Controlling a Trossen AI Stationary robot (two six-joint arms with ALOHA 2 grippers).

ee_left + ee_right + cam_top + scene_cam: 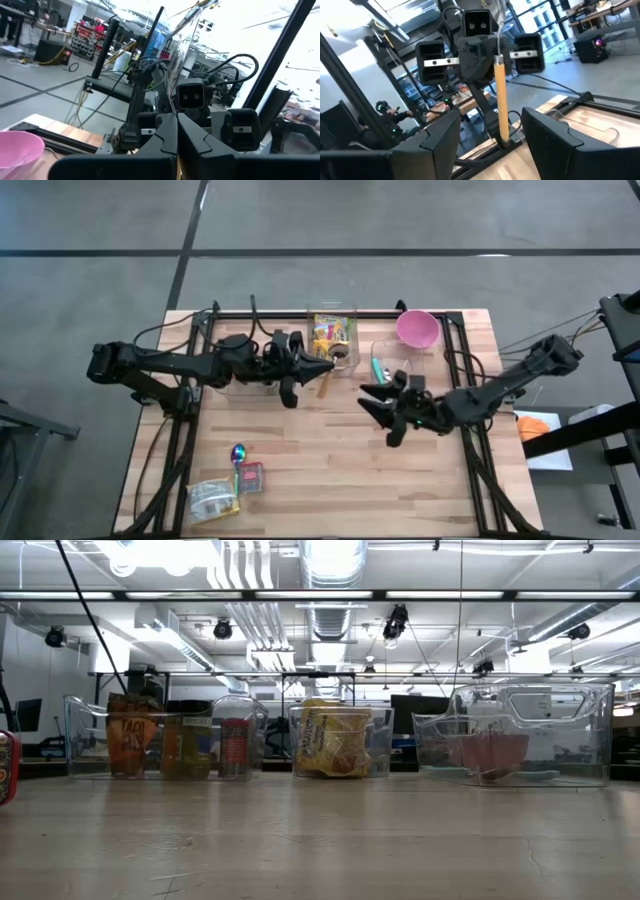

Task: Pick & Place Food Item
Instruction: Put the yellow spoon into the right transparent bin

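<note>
A tan stick (501, 102) hangs from my left gripper (328, 368), which is shut on it above the table's middle, in front of the clear bin of yellow snack packs (331, 333). The right wrist view faces that gripper (496, 59) head-on. In the left wrist view a thin tan sliver (177, 169) shows between the shut fingers (165, 142), and a long shiny metal part rises above them. My right gripper (369, 402) stands open a short way to the right and nearer, pointing at the stick, with nothing between its fingers (442, 140). My left gripper pinches the tan stick where it meets the metal part, between its two shut fingers. The fingers lie about level, point toward the table's right side and cross the stick. The stick hangs nearly upright below them, lower end (504, 141) free, clear of the table.
Three clear bins line the far edge: cans and a box (165, 745), yellow packs (335, 740), a bin at the right (520, 735). A pink bowl (417, 328) sits far right. Two snack packs (213, 498) (249, 477) and a shiny spoon (238, 452) lie near left.
</note>
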